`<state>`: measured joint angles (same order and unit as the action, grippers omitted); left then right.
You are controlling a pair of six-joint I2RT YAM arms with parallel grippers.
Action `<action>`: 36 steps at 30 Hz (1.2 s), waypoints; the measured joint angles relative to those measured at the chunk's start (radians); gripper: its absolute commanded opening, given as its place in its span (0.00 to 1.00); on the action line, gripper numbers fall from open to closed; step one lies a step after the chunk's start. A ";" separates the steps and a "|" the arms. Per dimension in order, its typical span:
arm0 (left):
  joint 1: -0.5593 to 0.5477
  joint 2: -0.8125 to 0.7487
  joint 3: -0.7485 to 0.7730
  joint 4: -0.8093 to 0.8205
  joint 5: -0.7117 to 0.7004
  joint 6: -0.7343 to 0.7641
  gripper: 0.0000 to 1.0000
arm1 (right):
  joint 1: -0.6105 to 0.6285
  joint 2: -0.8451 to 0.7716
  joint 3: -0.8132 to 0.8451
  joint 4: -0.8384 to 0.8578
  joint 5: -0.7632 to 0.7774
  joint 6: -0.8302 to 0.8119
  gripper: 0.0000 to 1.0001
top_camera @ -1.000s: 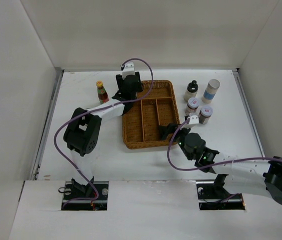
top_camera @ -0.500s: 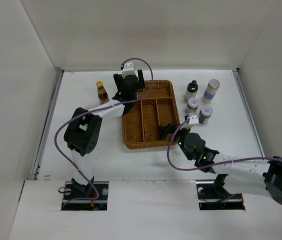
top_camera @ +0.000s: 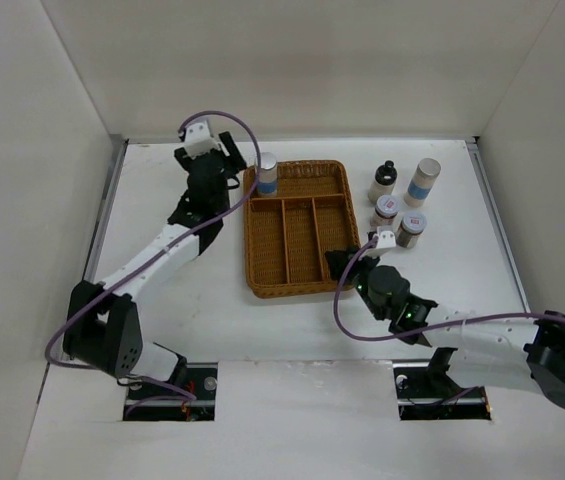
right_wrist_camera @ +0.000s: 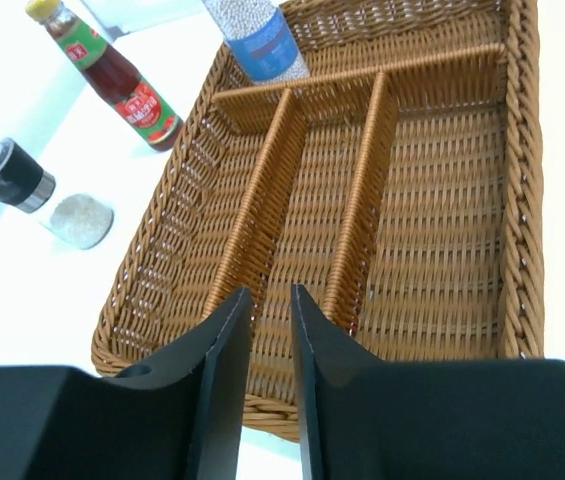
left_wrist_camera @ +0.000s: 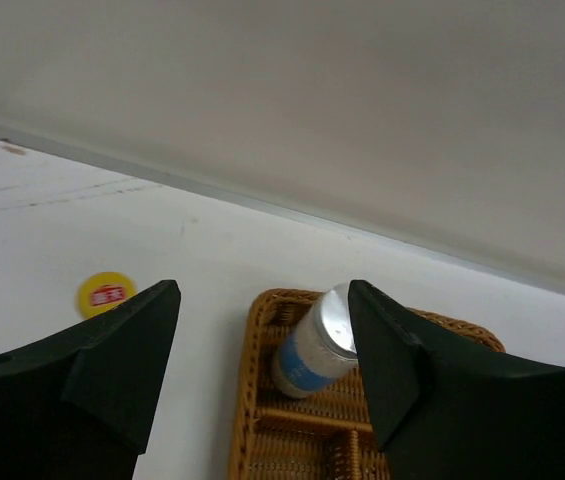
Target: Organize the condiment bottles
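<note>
A silver-lidded jar with a blue band (top_camera: 267,172) stands in the back-left corner of the wicker tray (top_camera: 292,292). My left gripper (top_camera: 234,165) hovers just left of it, open and empty; in the left wrist view the jar (left_wrist_camera: 312,345) shows beside the right finger (left_wrist_camera: 402,360). The yellow-capped sauce bottle (right_wrist_camera: 112,75) stands outside the tray's left side; the top view hides it under my left arm. My right gripper (top_camera: 340,262) is slightly open and empty at the tray's near right corner. Right of the tray stand a black-capped bottle (top_camera: 384,178), a blue-banded pale jar (top_camera: 423,182) and two red-labelled shakers (top_camera: 386,210) (top_camera: 412,228).
The tray's three long compartments (right_wrist_camera: 432,200) hold nothing. Another black-capped shaker (right_wrist_camera: 7,175) sits left of the tray in the right wrist view. White walls close in the table on the left, back and right.
My left arm has swung left off the tray's back corner, uncovering the blue-banded jar there and covering the sauce bottle. My right gripper has nearly shut and moved very little.
</note>
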<state>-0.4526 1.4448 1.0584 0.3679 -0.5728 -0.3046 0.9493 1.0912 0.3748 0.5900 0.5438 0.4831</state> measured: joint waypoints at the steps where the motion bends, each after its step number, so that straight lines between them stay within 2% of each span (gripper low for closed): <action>1: 0.018 -0.021 -0.010 -0.014 -0.002 -0.008 0.66 | 0.000 0.005 0.000 0.000 -0.003 0.003 0.38; 5: 0.093 -0.064 -0.047 -0.065 -0.007 -0.034 0.71 | 0.001 0.021 0.000 -0.006 -0.007 0.007 0.75; 6: 0.111 -0.060 -0.047 -0.082 -0.006 -0.037 0.72 | 0.001 0.024 0.001 -0.005 -0.009 0.006 0.80; 8: 0.142 -0.033 -0.042 -0.118 0.001 -0.042 0.71 | 0.001 0.033 0.002 -0.006 -0.016 0.006 0.84; 19: 0.217 0.201 0.060 -0.209 0.089 -0.042 0.69 | 0.006 0.055 0.004 -0.005 -0.037 0.003 0.85; 28: 0.230 0.246 0.144 -0.215 0.096 -0.025 0.39 | 0.008 0.069 0.008 -0.006 -0.047 0.003 0.86; 30: 0.230 0.248 0.144 -0.217 0.095 -0.021 0.41 | 0.008 0.069 0.008 -0.006 -0.047 0.003 0.86; 33: 0.229 0.249 0.144 -0.225 0.095 -0.017 0.51 | 0.008 0.069 0.008 -0.006 -0.047 0.003 0.86; 36: 0.229 0.249 0.144 -0.236 0.094 -0.017 0.48 | 0.008 0.069 0.008 -0.007 -0.047 0.003 0.86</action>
<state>-0.2237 1.6936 1.2026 0.1318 -0.4789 -0.3214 0.9569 1.1599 0.3828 0.5831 0.4965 0.4866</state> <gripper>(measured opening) 0.505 0.860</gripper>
